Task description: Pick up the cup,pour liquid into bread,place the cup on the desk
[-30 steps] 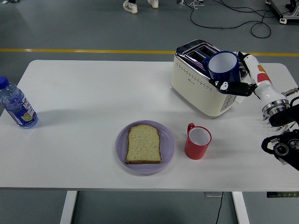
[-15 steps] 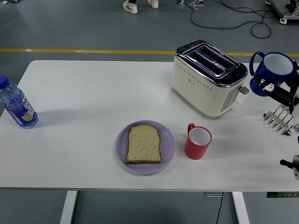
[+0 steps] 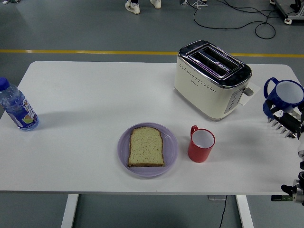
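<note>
Blue cup [image 3: 283,97] in right hand [image 3: 285,118]

White table [image 3: 95,95] on grey floor [image 3: 71,23] with yellow line [image 3: 85,51].

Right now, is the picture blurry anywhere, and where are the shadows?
In the head view everything looks sharp. The shiny chrome top of the cream toaster catches pinkish glints. Soft grey shadows fall to the right of the red mug and the clear water bottle. The right hand, holding the blue cup, is cut off by the picture's right edge.

Right hand [image 3: 286,119] grips blue cup [image 3: 283,98] beside toaster [image 3: 211,79].
</note>
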